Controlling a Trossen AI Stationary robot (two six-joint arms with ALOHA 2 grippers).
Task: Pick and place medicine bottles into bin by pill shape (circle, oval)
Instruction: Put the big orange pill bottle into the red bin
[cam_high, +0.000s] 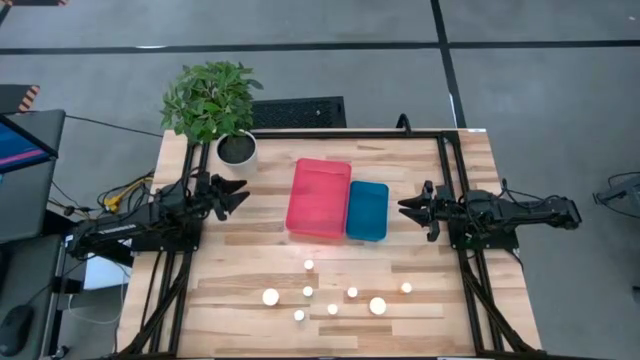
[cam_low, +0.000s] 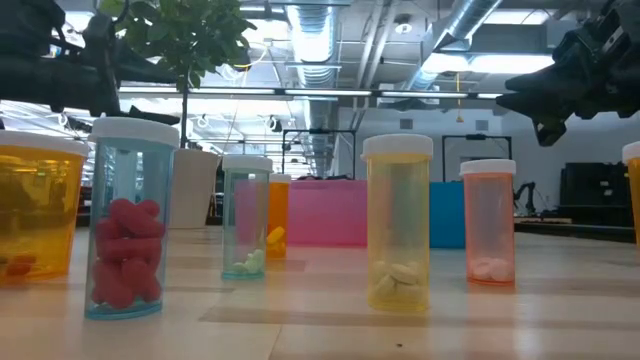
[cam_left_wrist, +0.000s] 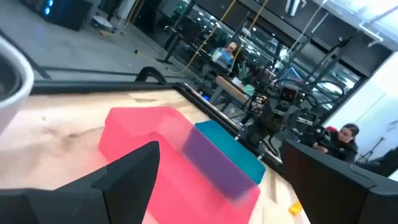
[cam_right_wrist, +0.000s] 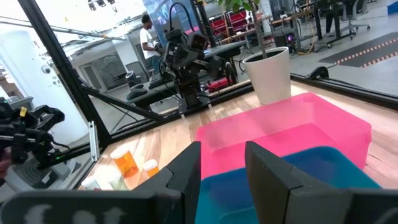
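Eight medicine bottles stand at lower centre, well below both raised pincers: left gripper and right gripper, fingers apart.

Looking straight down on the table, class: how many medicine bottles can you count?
8 medicine bottles, all in front of the bins: and. None seems hidden.
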